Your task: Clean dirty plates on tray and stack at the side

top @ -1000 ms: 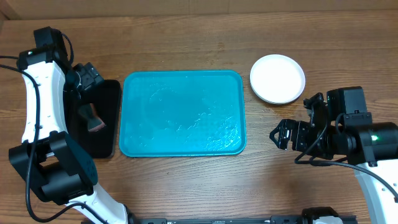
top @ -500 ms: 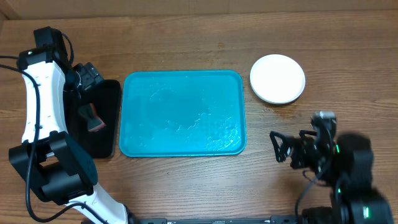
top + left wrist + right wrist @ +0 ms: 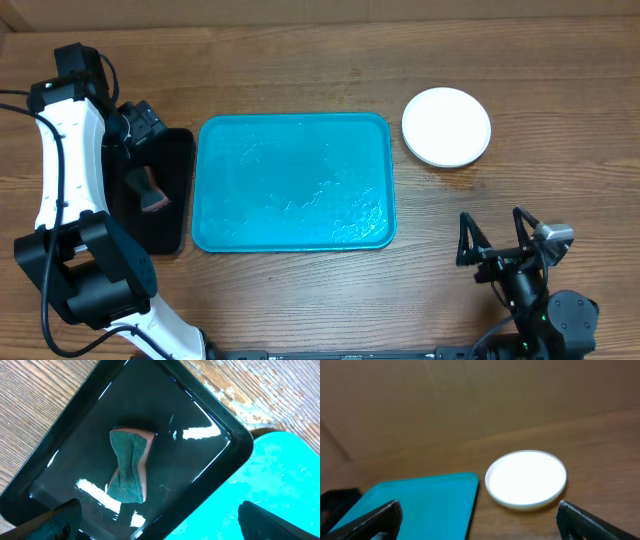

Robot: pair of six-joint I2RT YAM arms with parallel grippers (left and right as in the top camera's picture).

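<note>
The turquoise tray (image 3: pixel 293 182) lies mid-table with no plates on it, its surface wet-looking; it also shows in the left wrist view (image 3: pixel 280 485) and the right wrist view (image 3: pixel 415 502). A white plate (image 3: pixel 446 126) sits on the table to the tray's right, also seen in the right wrist view (image 3: pixel 526 478); only white shows from above. My left gripper (image 3: pixel 140 125) is open and empty above the black tray. My right gripper (image 3: pixel 495 245) is open and empty near the front right edge, well short of the white plate.
A small black tray (image 3: pixel 155 190) stands left of the turquoise tray and holds a green-and-pink sponge (image 3: pixel 128 465) in a film of water. Bare wooden table lies round the white plate. A brown wall backs the table.
My right arm has pulled back toward the front edge, away from the white plate, and now points forward. The left arm, tray and plate have not moved.
</note>
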